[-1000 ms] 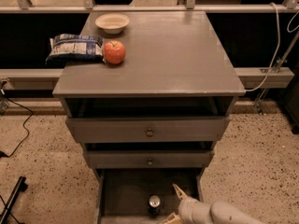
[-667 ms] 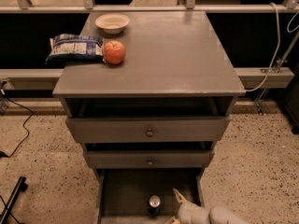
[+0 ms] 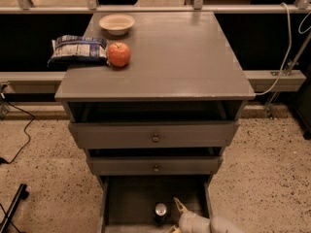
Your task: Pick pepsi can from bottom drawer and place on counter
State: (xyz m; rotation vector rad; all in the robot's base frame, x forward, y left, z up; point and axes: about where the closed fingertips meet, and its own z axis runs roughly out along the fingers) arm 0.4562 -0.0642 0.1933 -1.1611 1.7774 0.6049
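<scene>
Pepsi can (image 3: 161, 211) is upright in the bottom drawer (image 3: 127, 198), near the front of the tray and a bit right of centre. Silver top faces up, and we see nothing else in that drawer. The drawer is pulled out past the two above it, and its front part is cut off by the lower frame edge.

Gripper (image 3: 173, 217) is inside the same drawer, just right of the can, coming in from the lower right. We see one finger (image 3: 179, 205) angled up and to the left, close to the can's right side. A second tip shows at the very bottom edge. The claw reads as spread, with nothing held between the fingers. Neither finger touches the can.

Above it, the middle drawer (image 3: 155, 165) and the top drawer (image 3: 154, 136) each have one knob. Both are partly pulled out, the top one a little further.

On the counter (image 3: 194, 62), everything sits at the back left:
- red apple (image 3: 119, 54)
- chip bag (image 3: 77, 50) touching the apple's left side and overhanging the left edge
- shallow bowl (image 3: 116, 23) behind them

The cabinet stands on a speckled floor (image 3: 43, 154). There is a dark cable (image 3: 22, 135) on the left and a white cable (image 3: 284, 47) hanging at the right.
</scene>
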